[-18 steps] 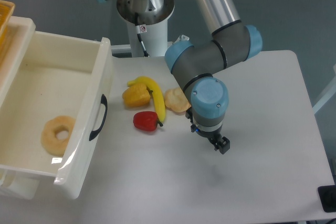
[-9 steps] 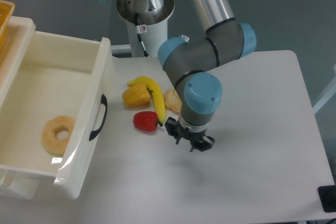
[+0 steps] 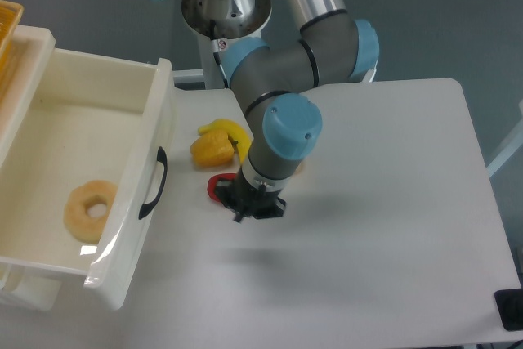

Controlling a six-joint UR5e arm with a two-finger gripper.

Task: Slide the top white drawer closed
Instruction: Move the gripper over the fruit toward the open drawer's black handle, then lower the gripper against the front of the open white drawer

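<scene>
Since a second ago the arm has swung left across the table point(image 3: 392, 226) — the gripper point(image 3: 249, 208) went from open tabletop right of the fruit to a spot well above the table by the red fruit point(image 3: 214, 186), partly covering it. Jaw spacing: cannot tell, wrist blocks the view.

Top white drawer point(image 3: 122, 226) stands pulled well out at the left edge, ring-shaped pastry point(image 3: 90, 210) inside, black handle point(image 3: 154, 183) facing the arm. Drawer front lies left of the jaws, apart from them, bare table between.

Risks, as I judge them — travelling on leftward much lower than this could sweep the red fruit, the yellow pepper point(image 3: 211, 150) or the banana point(image 3: 233, 131) into the drawer front. An off-centre push could skew the drawer and jam it.
</scene>
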